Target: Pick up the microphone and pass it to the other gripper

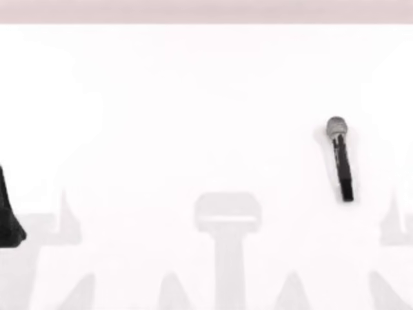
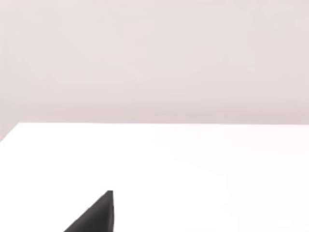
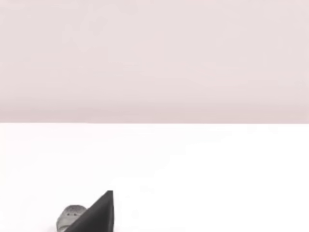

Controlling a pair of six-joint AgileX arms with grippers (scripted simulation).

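Note:
The microphone [image 1: 342, 165] lies flat on the white table at the right, its grey mesh head toward the far edge and its black handle toward the near edge. In the right wrist view its mesh head [image 3: 70, 216] peeks out behind one black wedge finger [image 3: 99, 215] of my right gripper, which is open and holds nothing. My right arm does not show in the top view. My left arm [image 1: 8, 223] sits at the table's left edge, far from the microphone. The left wrist view shows only one of its fingers [image 2: 96, 217] over bare table, with the gripper open.
The white table [image 1: 193, 129] ends at a pale pink back wall [image 1: 206, 10]. Faint grey shadows of the arms and a stand [image 1: 227, 213] fall along the near edge.

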